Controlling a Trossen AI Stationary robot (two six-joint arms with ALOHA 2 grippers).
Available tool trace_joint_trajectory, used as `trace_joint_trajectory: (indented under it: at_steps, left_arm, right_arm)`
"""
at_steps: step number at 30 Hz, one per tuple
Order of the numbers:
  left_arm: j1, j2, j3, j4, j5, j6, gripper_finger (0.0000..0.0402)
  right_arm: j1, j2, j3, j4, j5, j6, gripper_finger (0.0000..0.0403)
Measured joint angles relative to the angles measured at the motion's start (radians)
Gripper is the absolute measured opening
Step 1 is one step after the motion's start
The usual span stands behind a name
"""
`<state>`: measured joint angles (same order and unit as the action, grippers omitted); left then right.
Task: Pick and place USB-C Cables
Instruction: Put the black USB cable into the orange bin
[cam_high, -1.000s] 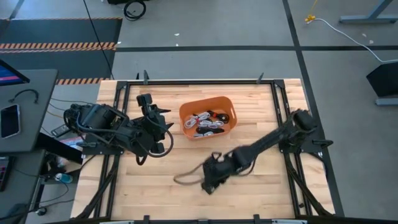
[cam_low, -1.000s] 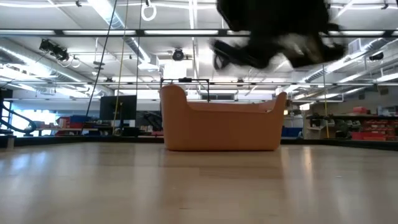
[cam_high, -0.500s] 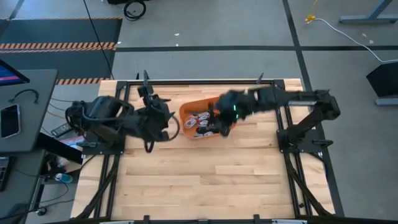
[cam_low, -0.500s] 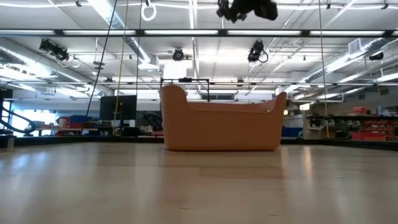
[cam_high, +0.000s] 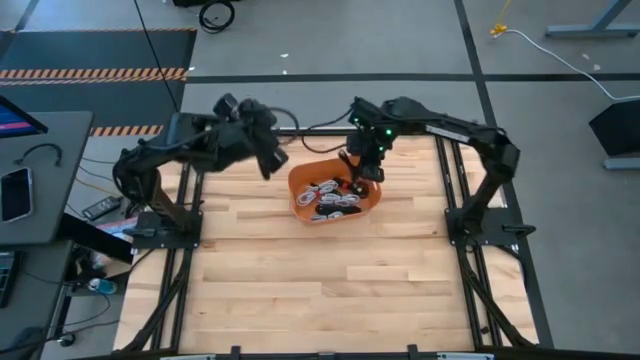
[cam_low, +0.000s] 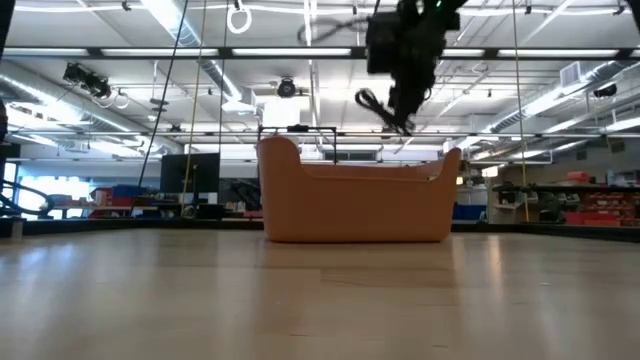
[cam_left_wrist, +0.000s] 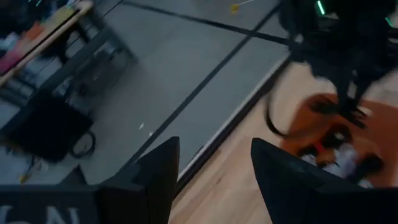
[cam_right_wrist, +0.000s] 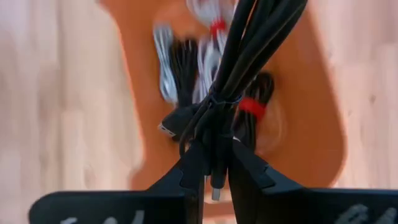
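Overhead, the right gripper hangs above the orange basket, at the bin's two o'clock corner, its fingers clamped on a black cable bundle that dangles clear of the rim (seen level across the table). More USB-C Cables, white and black, lie inside the basket. The left gripper, fingers apart and empty, is moving at the basket's ten o'clock.
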<state>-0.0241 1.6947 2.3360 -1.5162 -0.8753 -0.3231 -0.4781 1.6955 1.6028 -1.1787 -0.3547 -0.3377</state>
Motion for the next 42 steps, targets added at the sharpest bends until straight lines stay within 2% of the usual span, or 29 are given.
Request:
trace_joint_trajectory:
  at_steps: [7, 13, 18, 23, 33, 38, 42]
  left_arm:
    - [0.128, 0.001, -0.021, 0.0, 0.001, -0.006, 0.0205]
    - [0.216, 0.02, -0.021, -0.007, 0.058, 0.025, 0.0205]
    - [0.261, 0.034, -0.02, -0.008, 0.113, 0.07, 0.0205]
    - [0.283, 0.046, -0.021, -0.01, 0.121, 0.108, 0.0205]
    - [0.291, 0.047, -0.021, -0.01, 0.122, 0.126, 0.0205]
    - [0.291, 0.047, -0.021, -0.009, 0.15, 0.125, 0.0205]
    - [0.29, 0.047, -0.021, -0.008, 0.159, 0.125, 0.0205]
  right_arm:
    - [-0.028, 0.143, 0.0, -0.032, -0.002, -0.289, 0.0051]
    - [-0.02, 0.217, 0.0, 0.009, 0.008, -0.376, 0.0051]
    - [0.023, 0.252, 0.0, 0.005, 0.062, -0.396, 0.0051]
    - [0.085, 0.253, 0.0, 0.0, 0.128, -0.435, 0.0051]
    - [0.198, 0.251, 0.0, -0.029, 0.151, -0.426, 0.0051]
    - [0.215, 0.251, -0.008, -0.018, 0.163, -0.425, 0.0051]
    - [0.216, 0.251, -0.069, 0.014, 0.165, -0.42, 0.0051]
